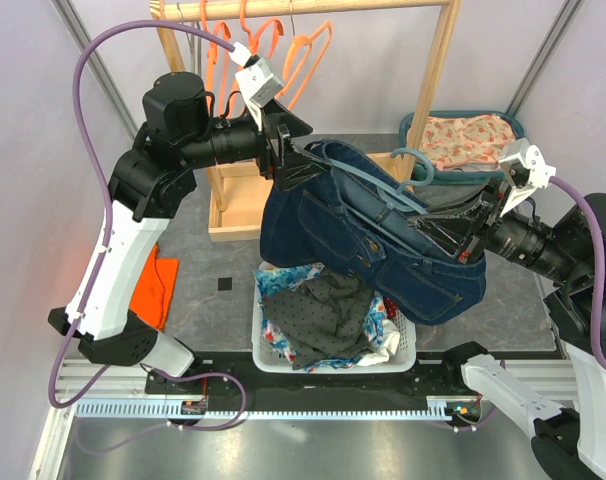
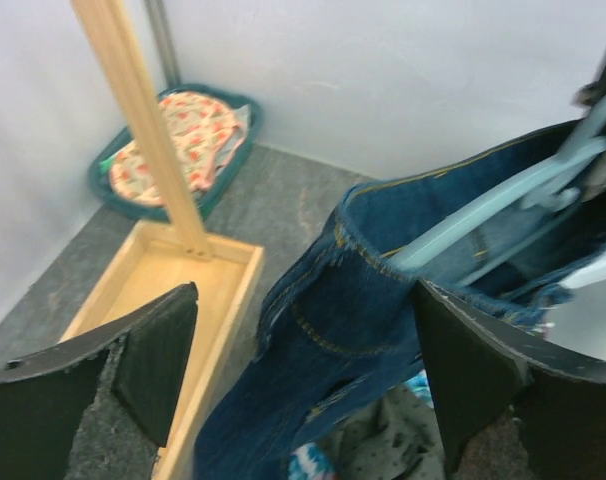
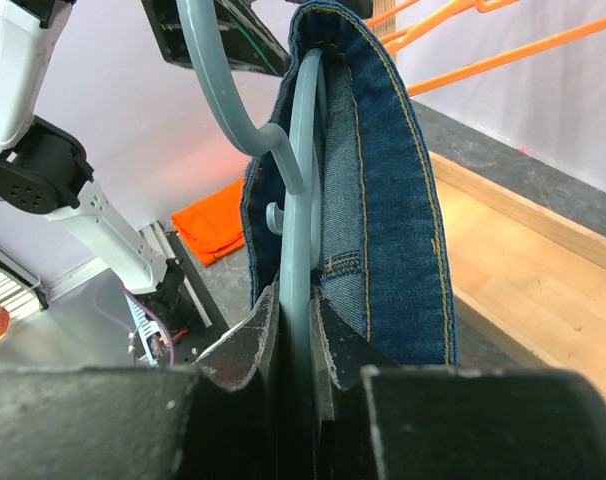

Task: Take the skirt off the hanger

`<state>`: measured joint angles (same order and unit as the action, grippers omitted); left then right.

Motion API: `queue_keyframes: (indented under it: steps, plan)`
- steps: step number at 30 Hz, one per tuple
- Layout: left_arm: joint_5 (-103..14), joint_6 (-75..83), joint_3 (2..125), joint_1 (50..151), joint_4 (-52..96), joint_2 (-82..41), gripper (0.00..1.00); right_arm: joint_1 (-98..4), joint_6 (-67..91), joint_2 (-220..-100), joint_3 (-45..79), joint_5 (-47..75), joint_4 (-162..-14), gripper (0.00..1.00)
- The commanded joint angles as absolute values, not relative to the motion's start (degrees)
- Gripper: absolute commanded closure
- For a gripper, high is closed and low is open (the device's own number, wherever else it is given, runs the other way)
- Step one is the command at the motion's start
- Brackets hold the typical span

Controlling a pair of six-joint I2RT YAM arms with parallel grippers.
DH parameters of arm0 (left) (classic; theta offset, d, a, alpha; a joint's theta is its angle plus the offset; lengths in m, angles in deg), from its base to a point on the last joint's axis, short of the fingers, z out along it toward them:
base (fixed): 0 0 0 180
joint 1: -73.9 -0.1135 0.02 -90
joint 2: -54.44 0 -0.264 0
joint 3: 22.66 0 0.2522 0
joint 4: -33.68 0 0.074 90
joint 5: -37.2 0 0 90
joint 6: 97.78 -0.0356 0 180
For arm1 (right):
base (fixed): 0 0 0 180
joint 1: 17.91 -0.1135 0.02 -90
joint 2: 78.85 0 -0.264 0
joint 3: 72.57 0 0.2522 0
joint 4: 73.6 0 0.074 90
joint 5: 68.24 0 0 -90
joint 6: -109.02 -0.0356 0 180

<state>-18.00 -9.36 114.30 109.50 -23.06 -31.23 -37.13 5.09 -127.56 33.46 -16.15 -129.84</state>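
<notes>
A dark blue denim skirt [image 1: 363, 240] hangs on a pale blue hanger [image 1: 415, 165], held in the air above a white laundry basket [image 1: 265, 350]. My right gripper [image 1: 473, 232] is shut on the hanger; in the right wrist view its jaws [image 3: 295, 310] pinch the hanger's bar [image 3: 301, 150], with the skirt's waistband [image 3: 393, 200] draped over it. My left gripper [image 1: 288, 160] is open at the skirt's upper left edge. In the left wrist view [image 2: 303, 360] its fingers [image 2: 158, 360] stand wide apart with the skirt [image 2: 353, 330] and hanger [image 2: 483, 215] between and beyond them.
The white basket holds mixed clothes [image 1: 323, 310]. A wooden rack [image 1: 438, 70] with orange hangers [image 1: 308, 50] stands behind, with its tray base [image 2: 173, 290] below the left gripper. A teal basket of floral cloth [image 1: 468, 135] sits back right. An orange cloth [image 1: 155, 285] lies left.
</notes>
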Motion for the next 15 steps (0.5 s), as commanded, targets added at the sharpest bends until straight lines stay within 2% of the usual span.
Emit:
queue_keyframes:
  steps: [1, 5, 9, 11, 14, 15]
  plan:
    - [-9.2, -4.4, 116.6, 109.1, -19.4, -30.7, 0.13, -37.9, 4.7, -127.1, 33.7, -17.1, -124.1, 0.98]
    - [-6.6, -4.6, 115.8, 109.1, -19.3, -30.6, 0.22, -38.0, 4.7, -127.5, 33.9, -16.6, -123.9, 0.98]
    - [-5.8, -5.0, 114.7, 108.9, -19.0, -31.2, 0.37, -38.0, 4.4, -128.0, 34.3, -16.3, -123.8, 0.99]
    - [-5.4, -4.7, 113.9, 108.7, -18.4, -31.3, 0.41, -38.0, 4.3, -127.9, 34.4, -16.1, -123.8, 0.99]
    - [-5.6, -4.7, 113.6, 108.7, -17.9, -31.6, 0.63, -37.9, 4.4, -127.5, 34.3, -15.9, -123.9, 1.00]
    - [-6.4, -4.8, 113.8, 108.7, -17.9, -31.7, 0.78, -37.9, 4.3, -127.5, 34.4, -15.9, -124.0, 1.00]
